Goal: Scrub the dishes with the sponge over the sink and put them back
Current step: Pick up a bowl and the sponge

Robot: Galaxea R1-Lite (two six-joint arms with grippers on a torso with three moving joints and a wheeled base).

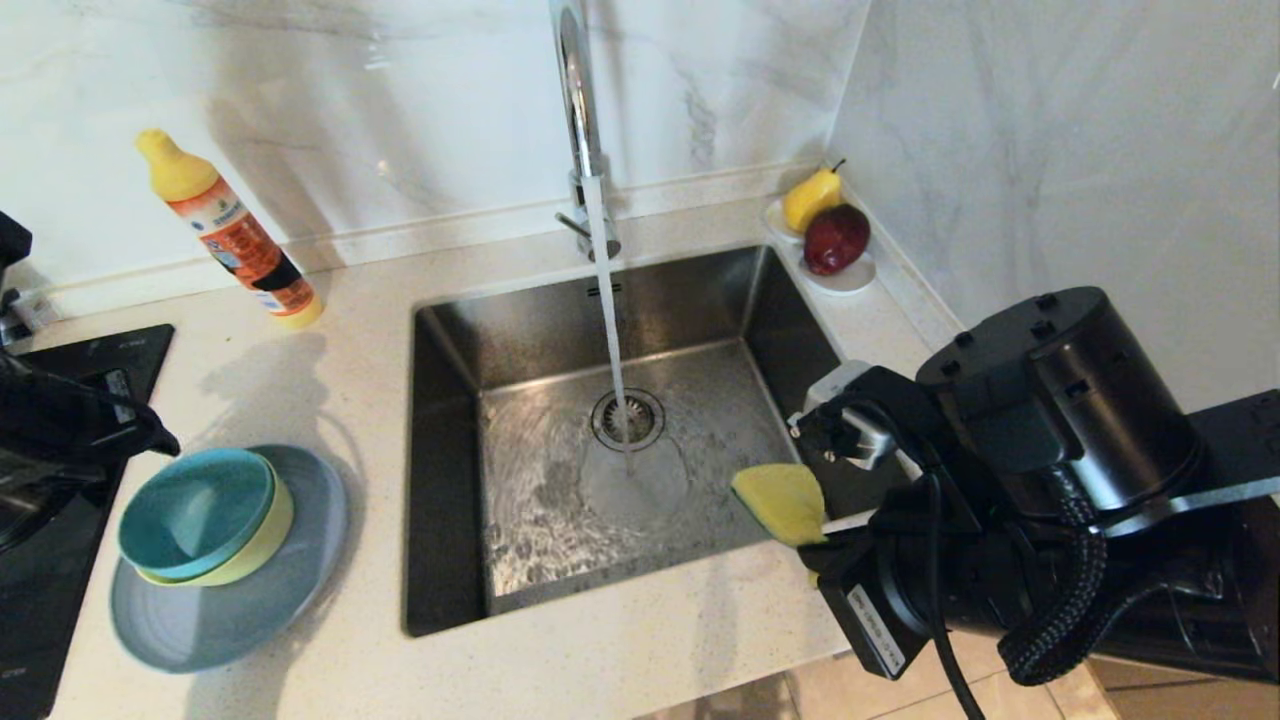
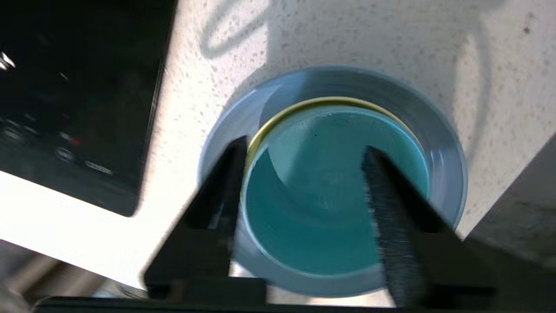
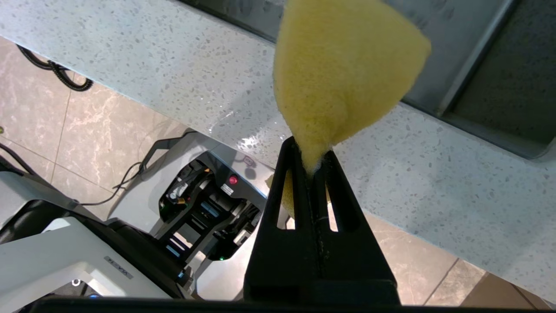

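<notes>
The dishes stand stacked on the counter left of the sink [image 1: 455, 480]: a teal-blue bowl [image 1: 195, 510] nested in a yellow-green bowl [image 1: 268, 540] on a grey-blue plate [image 1: 250, 615]. My left gripper [image 2: 304, 145] is open just above the teal bowl [image 2: 317, 217]. One finger sits outside the rim over the plate [image 2: 443, 143], the other over the bowl's inside. In the head view that arm [image 1: 120, 430] comes in from the left edge. My right gripper [image 3: 310, 152] is shut on the yellow sponge [image 3: 343, 69], held at the sink's front right corner [image 1: 780, 500].
Water runs from the chrome tap [image 1: 580, 110] onto the drain [image 1: 628, 418]. An orange bottle [image 1: 235, 235] stands at the back left. A white dish with a pear and a red fruit [image 1: 830, 235] sits at the back right. A black hob [image 1: 50, 560] borders the dishes.
</notes>
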